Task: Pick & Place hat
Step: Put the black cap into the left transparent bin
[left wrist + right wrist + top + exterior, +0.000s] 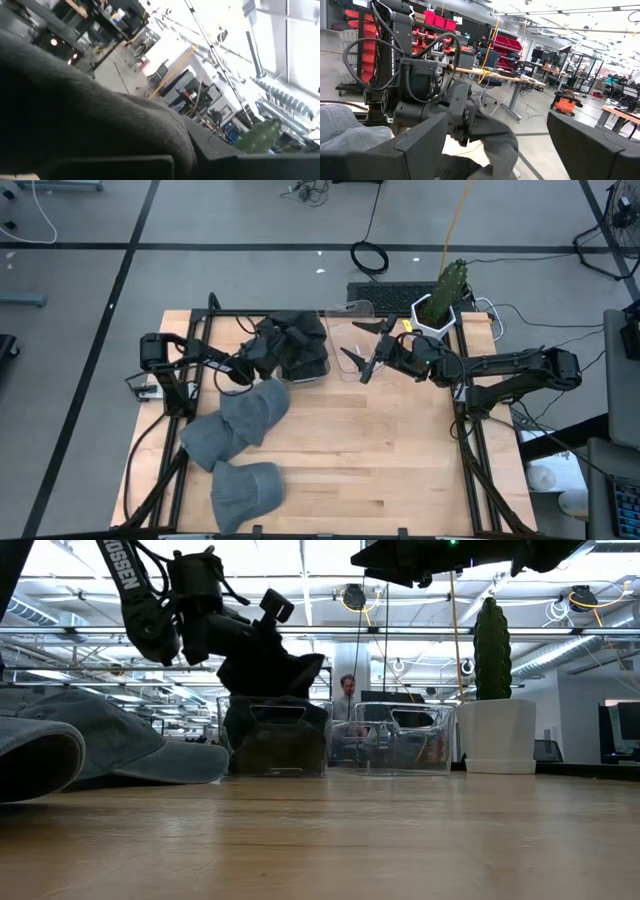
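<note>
My left gripper [255, 358] is shut on a dark hat [272, 670] and holds it over a clear bin [275, 740] at the table's far side; the bin has dark cloth inside. In the left wrist view the dark hat [90, 125] fills the lower part and partly hides the fingers. Three grey hats [255, 410] [210, 442] [245, 492] lie flat on the table's near left, partly overlapping. My right gripper [362, 350] hangs open in the air to the right of the bin, facing the left gripper [465, 120], with nothing between its fingers. My left gripper pinches a bunched part of the dark hat [482, 131] between its shut fingers, coming roughly level from the table's left. Which part of the hat that is cannot be told. The hat droops slack below and ahead of the fingers, down to the bin's top [270, 700].
A second clear bin [400, 740] stands right of the first. A cactus in a white pot [495, 690] stands at the far right corner. The table's middle and near right [400, 470] show bare wood. A person [346, 690] shows far behind the bins.
</note>
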You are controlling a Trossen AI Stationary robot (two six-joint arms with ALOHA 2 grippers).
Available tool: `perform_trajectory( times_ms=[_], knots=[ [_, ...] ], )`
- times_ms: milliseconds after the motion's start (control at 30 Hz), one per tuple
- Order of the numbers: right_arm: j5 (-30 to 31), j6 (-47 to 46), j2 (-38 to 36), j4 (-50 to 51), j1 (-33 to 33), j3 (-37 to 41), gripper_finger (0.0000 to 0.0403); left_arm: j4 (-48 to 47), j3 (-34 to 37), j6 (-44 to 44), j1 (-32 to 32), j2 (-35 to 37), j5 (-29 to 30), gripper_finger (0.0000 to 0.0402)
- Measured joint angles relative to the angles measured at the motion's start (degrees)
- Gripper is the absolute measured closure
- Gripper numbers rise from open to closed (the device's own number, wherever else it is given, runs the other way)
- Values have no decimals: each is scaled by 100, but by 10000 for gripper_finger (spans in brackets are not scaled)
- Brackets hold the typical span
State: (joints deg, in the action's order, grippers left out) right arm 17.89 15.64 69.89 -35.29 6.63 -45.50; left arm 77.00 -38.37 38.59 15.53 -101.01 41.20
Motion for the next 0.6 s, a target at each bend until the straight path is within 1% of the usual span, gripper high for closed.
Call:
perform_trajectory(
  times_ms=[133, 300, 367, 467, 600],
  knots=[
    [-2, -78, 0, 4, 0, 0, 74, 153, 0, -87, 77, 1, 290, 392],
    [-5, -129, 0, 44, 0, 0, 74, 184, 0, -100, 65, -2, 445, 392],
    [-17, -129, 0, 45, 0, 0, 74, 297, 2, -126, 43, -2, 603, 392],
    [-20, -141, 0, 98, 0, 0, 74, 476, 2, -262, 59, 2, 654, 392],
    [-20, -145, 2, 152, 0, 0, 74, 369, -32, 16, 57, -100, 874, 392]
  ],
)
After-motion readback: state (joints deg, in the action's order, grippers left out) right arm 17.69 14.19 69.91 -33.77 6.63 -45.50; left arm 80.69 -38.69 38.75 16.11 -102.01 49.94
